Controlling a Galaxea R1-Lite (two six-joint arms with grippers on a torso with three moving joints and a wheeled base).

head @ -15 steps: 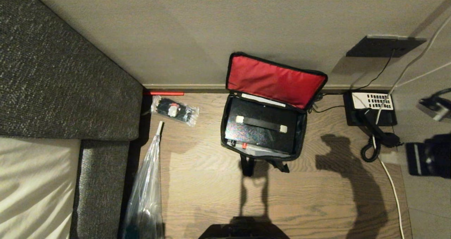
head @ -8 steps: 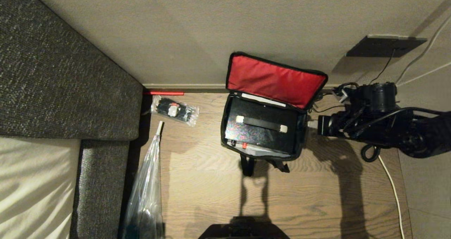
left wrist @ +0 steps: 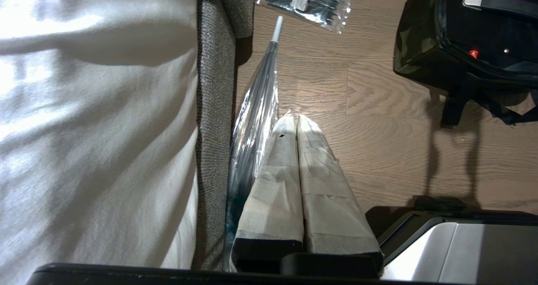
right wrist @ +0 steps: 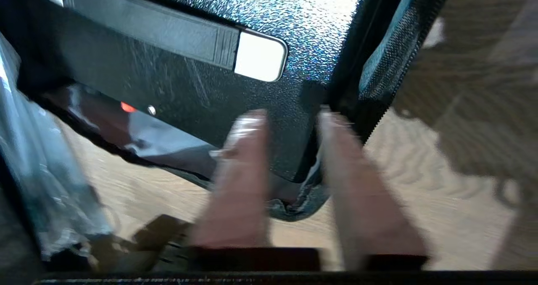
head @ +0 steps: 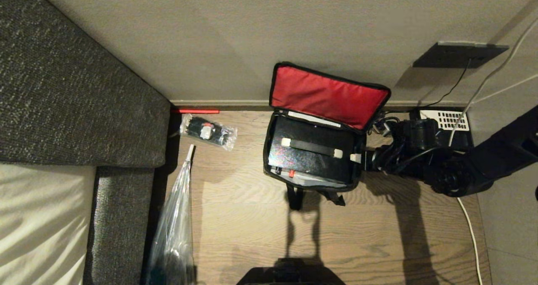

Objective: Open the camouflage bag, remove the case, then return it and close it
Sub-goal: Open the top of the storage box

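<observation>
A: Camouflage bag [head: 313, 150] on wooden floor [head: 357, 234] against wall, lid flipped back, red lining [head: 328, 93] exposed.
B: Case [head: 313, 152] flat inside bag, black, strap with pale ends across top, small red mark near front edge. Still seated in compartment.
A: Right hand [head: 356, 158] at bag's right wall, reaching in from the side. In wrist view fingers [right wrist: 246, 159] apart, one over case corner, other at zipper edge. Nothing gripped.
B: Left hand [left wrist: 296, 119] held high beside sofa, fingers pressed together, empty, well apart from bag.
A: Surroundings: clear packet [head: 208, 131] with black contents left of bag; clear plastic sleeve [head: 174, 226] along sofa [head: 75, 87]; phone [head: 445, 123] with white keys behind right arm.
</observation>
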